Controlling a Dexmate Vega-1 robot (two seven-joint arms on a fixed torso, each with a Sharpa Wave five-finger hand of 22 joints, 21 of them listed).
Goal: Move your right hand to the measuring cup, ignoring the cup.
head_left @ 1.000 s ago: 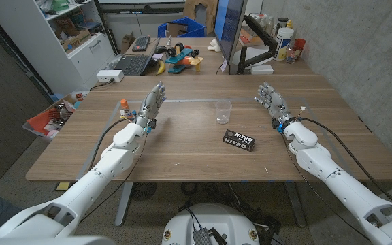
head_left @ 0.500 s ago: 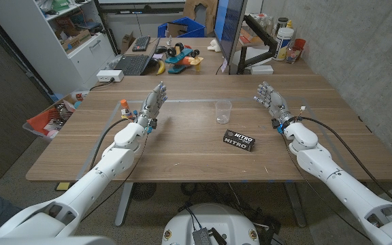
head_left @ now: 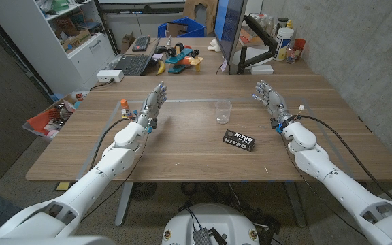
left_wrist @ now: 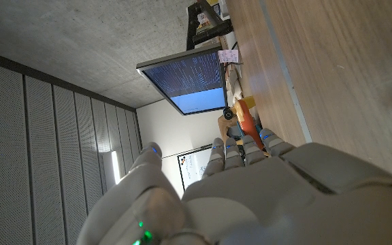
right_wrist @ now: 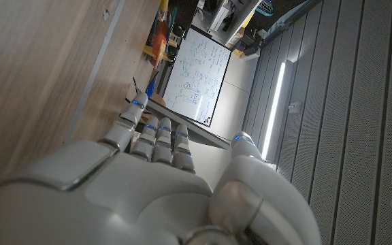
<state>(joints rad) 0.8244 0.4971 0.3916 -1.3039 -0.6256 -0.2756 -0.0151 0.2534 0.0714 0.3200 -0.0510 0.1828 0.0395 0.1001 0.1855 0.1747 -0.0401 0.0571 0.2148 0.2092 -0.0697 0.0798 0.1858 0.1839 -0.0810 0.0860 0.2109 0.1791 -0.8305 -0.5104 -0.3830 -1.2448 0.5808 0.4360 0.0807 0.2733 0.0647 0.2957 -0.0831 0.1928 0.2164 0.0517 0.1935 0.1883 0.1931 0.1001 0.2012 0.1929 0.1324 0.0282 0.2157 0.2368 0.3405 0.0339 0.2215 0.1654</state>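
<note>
Concrete wall [head_left: 359,47] right, white shelving [head_left: 70,34] left, cluttered desk [head_left: 175,58] behind.

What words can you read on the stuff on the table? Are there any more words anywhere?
"NITRO", printed twice in white, on the black box lying on the table.
Monitor in the left wrist view: lines of text, too small to read.
Whiteboard in the right wrist view: handwriting, too blurred to read.
Clear cup: no readable marks.
</note>
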